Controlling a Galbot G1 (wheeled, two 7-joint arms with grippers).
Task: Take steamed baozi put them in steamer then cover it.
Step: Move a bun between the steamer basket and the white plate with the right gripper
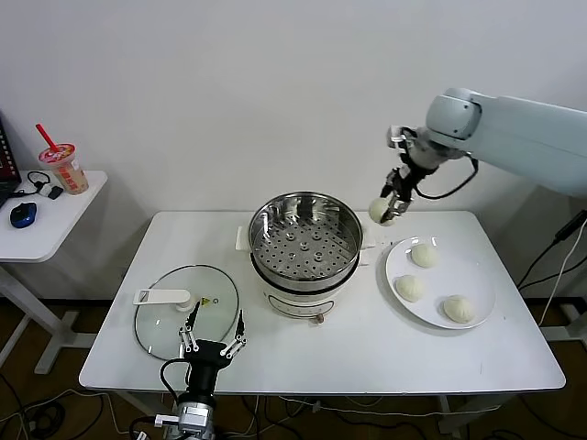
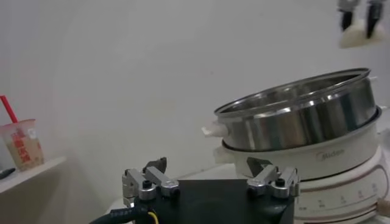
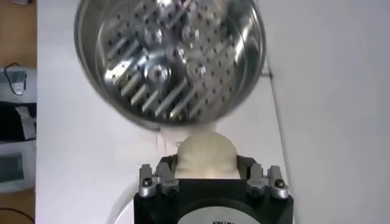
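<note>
The steel steamer [image 1: 305,240] stands mid-table on its white base, its perforated tray [image 3: 164,61] bare. My right gripper [image 1: 391,202] hangs in the air just right of the steamer's rim, shut on one pale baozi [image 1: 380,211] [image 3: 206,157]. That held baozi [image 2: 355,35] also shows high up in the left wrist view, above the steamer [image 2: 298,119]. Three more baozi [image 1: 424,255] [image 1: 409,288] [image 1: 459,309] lie on the white plate [image 1: 477,275] at the right. My left gripper [image 1: 212,337] waits open over the table's front edge, beside the glass lid [image 1: 179,316].
The glass lid with its white handle [image 1: 162,296] lies flat at the front left of the table. A side table [image 1: 41,220] at the far left holds a drink cup [image 1: 62,168] with a red straw and a blue mouse [image 1: 23,214].
</note>
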